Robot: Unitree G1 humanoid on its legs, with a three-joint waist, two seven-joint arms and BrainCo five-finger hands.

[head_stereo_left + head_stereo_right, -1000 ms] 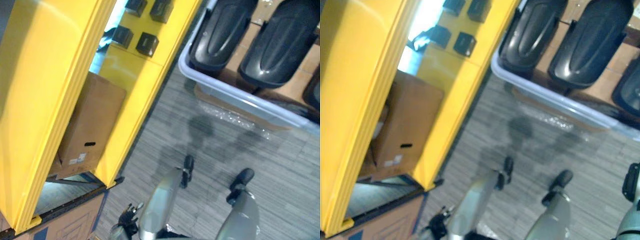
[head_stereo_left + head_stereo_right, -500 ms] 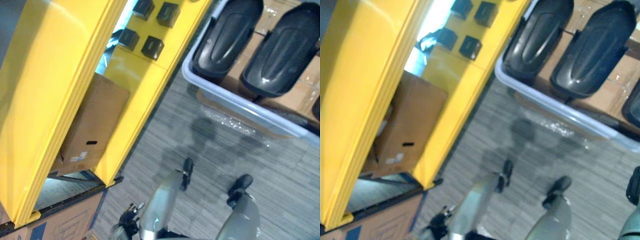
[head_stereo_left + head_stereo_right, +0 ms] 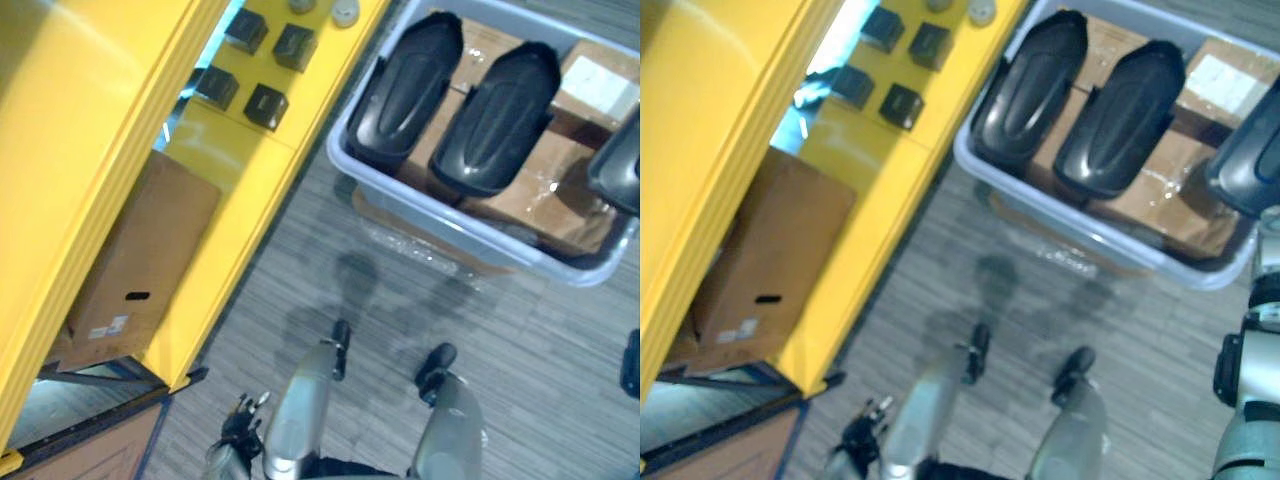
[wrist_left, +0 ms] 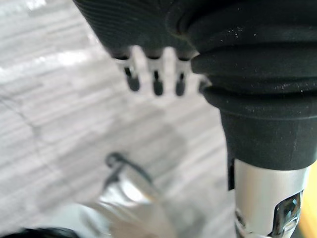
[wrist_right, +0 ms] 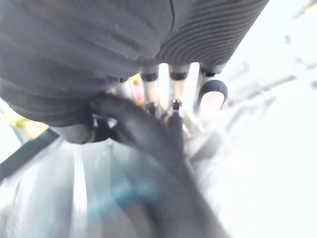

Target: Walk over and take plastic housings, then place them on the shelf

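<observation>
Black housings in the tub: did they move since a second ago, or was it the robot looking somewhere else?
One moved: the right hand is lifting the rightmost. The whole picture shifted, so the camera moved: more of the grey tub shows now. Two black housings lie in it as before, untouched; the right hand holds the third. The yellow shelf and the brown box stayed put. The left hand hangs open, holding nothing.

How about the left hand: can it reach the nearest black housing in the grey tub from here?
Probably not yet. The left hand hangs low, fingers straight, and a stretch of plank floor separates it from the grey tub holding the black housing; nothing blocks the way.
</observation>
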